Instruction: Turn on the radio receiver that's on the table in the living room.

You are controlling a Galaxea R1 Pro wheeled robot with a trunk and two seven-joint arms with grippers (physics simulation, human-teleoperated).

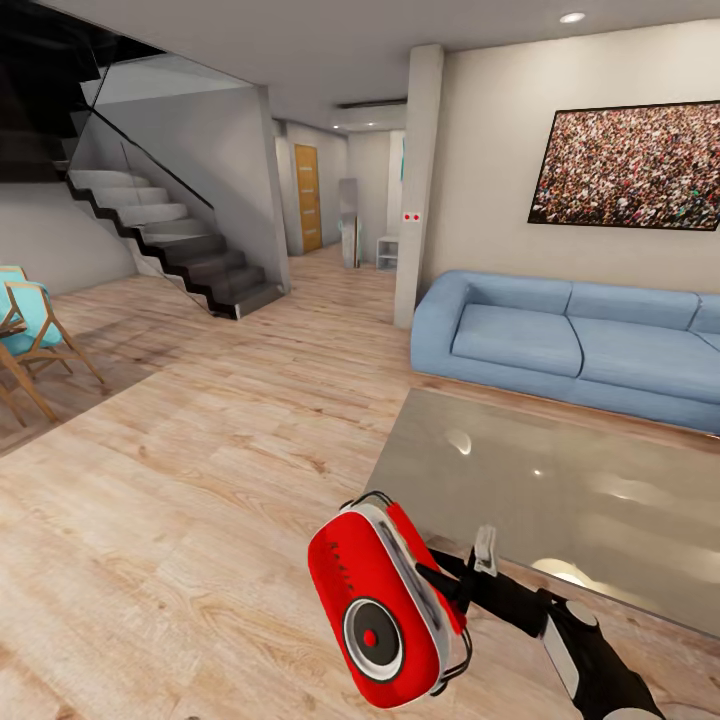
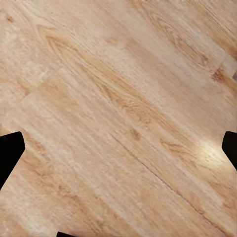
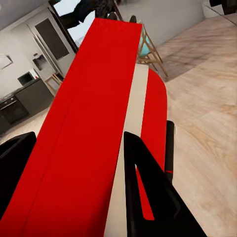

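Observation:
The red radio receiver [image 1: 375,600], with white stripes and a round dark dial [image 1: 372,637], hangs in the air over the wooden floor, just off the near left corner of the glossy grey table [image 1: 560,480]. My right gripper [image 1: 447,590] is shut on its right edge, and the thin wire handle loops around its side. In the right wrist view the radio's red and white body [image 3: 94,128] sits between the two dark fingers [image 3: 143,192] of the right gripper [image 3: 79,182]. My left gripper [image 2: 118,153] is open over bare floorboards, with nothing between its widely spread fingertips [image 2: 10,153].
A blue sofa [image 1: 570,340] stands behind the table against the wall. A white pillar [image 1: 418,190] rises at its left end. Dark stairs [image 1: 170,240] climb at the back left, and wooden chairs with teal cushions [image 1: 30,330] stand at the far left.

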